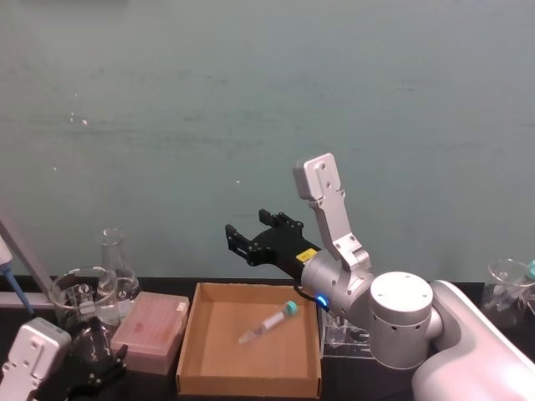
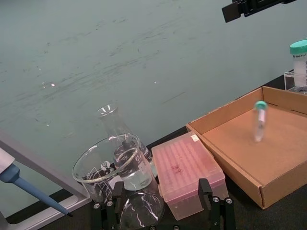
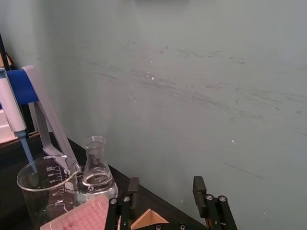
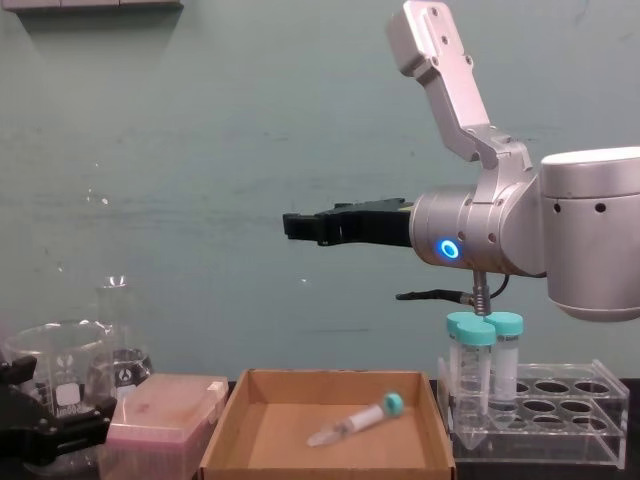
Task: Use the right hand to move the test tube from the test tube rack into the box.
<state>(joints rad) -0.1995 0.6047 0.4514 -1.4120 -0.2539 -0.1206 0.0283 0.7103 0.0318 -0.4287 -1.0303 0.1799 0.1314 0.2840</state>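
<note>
The test tube (image 1: 269,324), slim and clear with a small teal cap, lies slanted on the floor of the brown cardboard box (image 1: 191,334). It is blurred in the left wrist view (image 2: 259,122) and rests near the box's right side in the chest view (image 4: 355,420). My right gripper (image 1: 247,230) hangs open and empty well above the box's far edge, pointing left (image 4: 290,225); its fingers (image 3: 199,191) hold nothing. The clear test tube rack (image 4: 540,420) stands right of the box with three wide teal-capped tubes (image 4: 480,350). My left gripper (image 2: 160,191) sits open by the glassware.
A pink translucent box (image 1: 150,330) sits just left of the cardboard box. Behind it stand a beaker (image 1: 79,296) and a conical flask (image 1: 113,259). A blue pipette on a stand (image 3: 14,105) is at the far left. Another glass vessel (image 1: 510,280) stands far right.
</note>
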